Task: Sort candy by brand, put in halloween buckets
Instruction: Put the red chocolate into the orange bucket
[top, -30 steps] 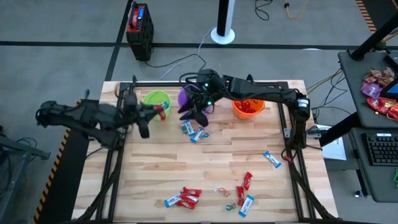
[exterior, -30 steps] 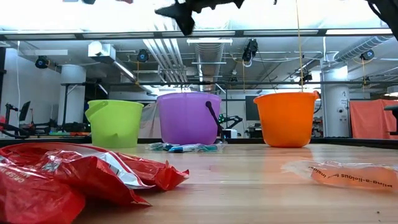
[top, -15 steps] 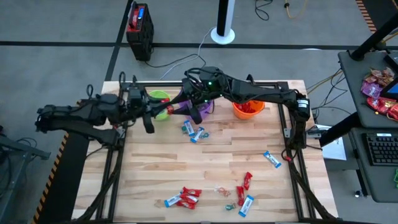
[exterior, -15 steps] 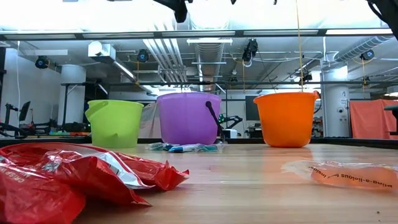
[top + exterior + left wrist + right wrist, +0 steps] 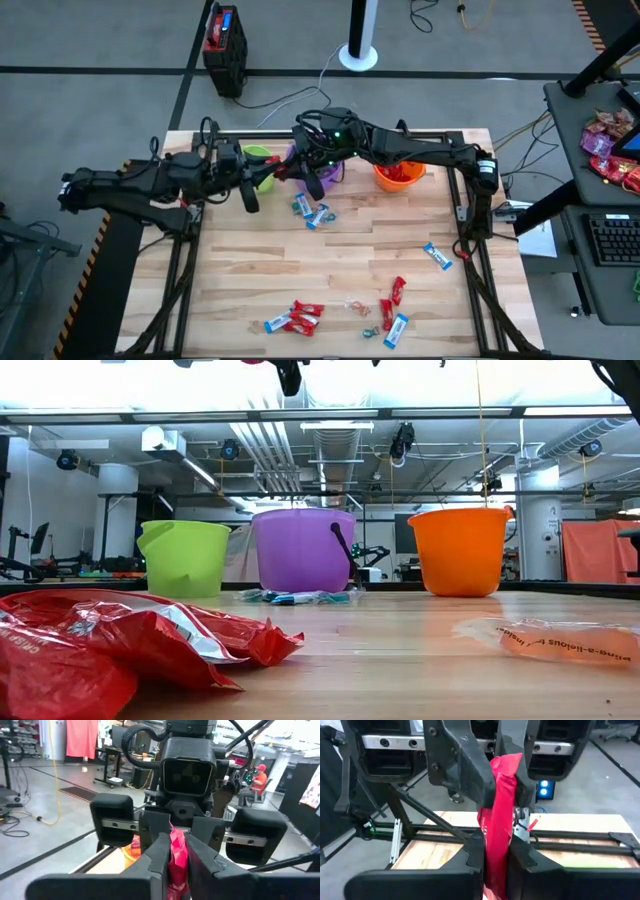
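Handover in progress above the far side of the table [image 5: 350, 270]. Left gripper [image 5: 268, 172] and right gripper [image 5: 290, 170] meet tip to tip, between the lime green bucket [image 5: 256, 160] and the purple bucket [image 5: 322, 165], well clear of the tabletop. Both wrist views show one red candy [image 5: 499, 815] pinched from both ends: left gripper's fingers [image 5: 159, 854] are closed on its near end, and right gripper's fingers [image 5: 472, 851] are closed on the opposite end. So both grippers are clamped on the same piece; neither has let go yet. Key relation: candy's long axis runs along the line joining the two grippers, approx. left-right across the table, w/ each arm holding one end. Orange bucket [image 5: 400, 172] already holds red pieces and sits far right, on the right arm's side, so right arm is the nearer carrier; judgement: left gripper must release first, then right arm carries the piece right to the orange bucket. Risk: if both pull while clamped, wrapper may tear or slip. Remaining stock on table: blue-and-white candies [image 5: 312, 212] just near of the purple bucket, one blue-and-white piece [image 5: 438, 257] near right, mixed red/blue pile [image 5: 295, 319] at near edge, further pieces [image 5: 392, 300] beside it. Task est. mid-way.
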`<state>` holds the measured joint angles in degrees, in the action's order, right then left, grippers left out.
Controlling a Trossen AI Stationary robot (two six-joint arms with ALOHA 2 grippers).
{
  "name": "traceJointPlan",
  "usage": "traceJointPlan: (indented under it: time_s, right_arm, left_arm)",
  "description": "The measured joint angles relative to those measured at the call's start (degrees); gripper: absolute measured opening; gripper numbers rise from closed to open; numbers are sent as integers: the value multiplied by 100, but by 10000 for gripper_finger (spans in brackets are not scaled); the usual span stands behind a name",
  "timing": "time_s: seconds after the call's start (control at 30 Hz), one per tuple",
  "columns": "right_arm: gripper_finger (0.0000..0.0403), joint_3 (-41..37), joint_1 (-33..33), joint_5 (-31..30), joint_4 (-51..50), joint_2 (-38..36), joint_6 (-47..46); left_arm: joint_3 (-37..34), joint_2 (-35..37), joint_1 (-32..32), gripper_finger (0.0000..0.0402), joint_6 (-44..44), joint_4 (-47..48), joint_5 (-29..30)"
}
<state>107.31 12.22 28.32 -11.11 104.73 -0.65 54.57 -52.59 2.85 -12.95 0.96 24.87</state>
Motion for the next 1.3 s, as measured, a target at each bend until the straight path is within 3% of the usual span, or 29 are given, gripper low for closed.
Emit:
traceJointPlan:
  time_s: [0.23, 0.3, 0.4, 0.53, 0.6, 0.67, 0.8, 0.97, 1.17, 1.3]
  right_arm:
    - [27, 33, 208, -1, -957, -39, -4]
    - [26, 111, 291, -263, -1563, -39, 69]
    - [26, 406, 466, -1445, -2913, -39, 379]
    - [26, 854, 861, -3853, -4961, -44, 461]
    - [26, 981, 1179, -4360, -5905, -46, 78]
    - [26, 983, 1558, -4214, -6600, -55, -643]
    - [29, 624, 2197, -3280, -7705, -55, -1641]
    - [36, 6, 2366, -2855, -7740, -133, -1624]
    - [31, -547, 2384, -2837, -7658, -151, -1334]
    - [61, -807, 2396, -2837, -7642, -151, -1339]
  left_arm:
    - [202, 247, -4, 102, -118, 683, 970]
    - [337, 308, -2, 124, -103, 1030, 1021]
    - [628, 437, -2, 150, -107, 1611, 1037]
    - [1029, 455, -2, 165, -438, 2588, 1083]
    - [1215, 417, -4, 166, -723, 3139, 1263]
    - [1412, 382, -5, 166, -1074, 3678, 1547]
    - [1754, 260, -28, 164, -1772, 4909, 1721]
    - [1956, 175, -81, 155, -2320, 5777, 1773]
    - [1974, 190, -341, 154, -2739, 5850, 1751]
    - [1974, 178, -464, 154, -2862, 5863, 1509]
